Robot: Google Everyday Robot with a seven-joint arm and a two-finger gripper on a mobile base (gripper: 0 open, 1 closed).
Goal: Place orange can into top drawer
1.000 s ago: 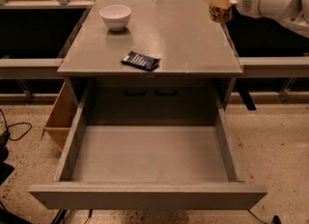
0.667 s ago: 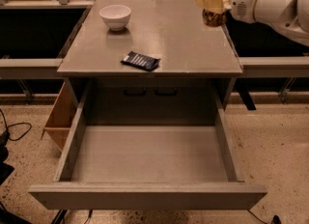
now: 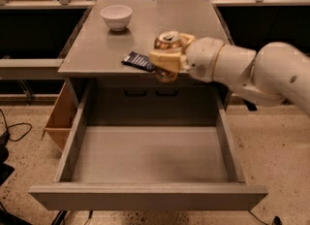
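Orange can (image 3: 168, 40) upright, long axis near vertical, silver pull-tab top up, tipped slightly toward camera. Pinched in gripper (image 3: 169, 56), tan fingers (image 3: 164, 60) pressed against its sides, arm reaching in from right. Held in air at front edge of grey cabinet top (image 3: 145, 30), behind open top drawer (image 3: 145, 197). Dark packet (image 3: 138, 60) just beside, left. White bowl (image 3: 116, 16) well apart, at back. Cardboard box (image 3: 60, 120) left of drawer.

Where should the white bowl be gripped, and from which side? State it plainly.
Grip the white bowl by its rim from above, one finger inside, one outside: it stands upright, mouth up, and its rounded wall probably slips in a side pinch. The gripper, at the front edge of the countertop above the top drawer, is shut on the orange can.
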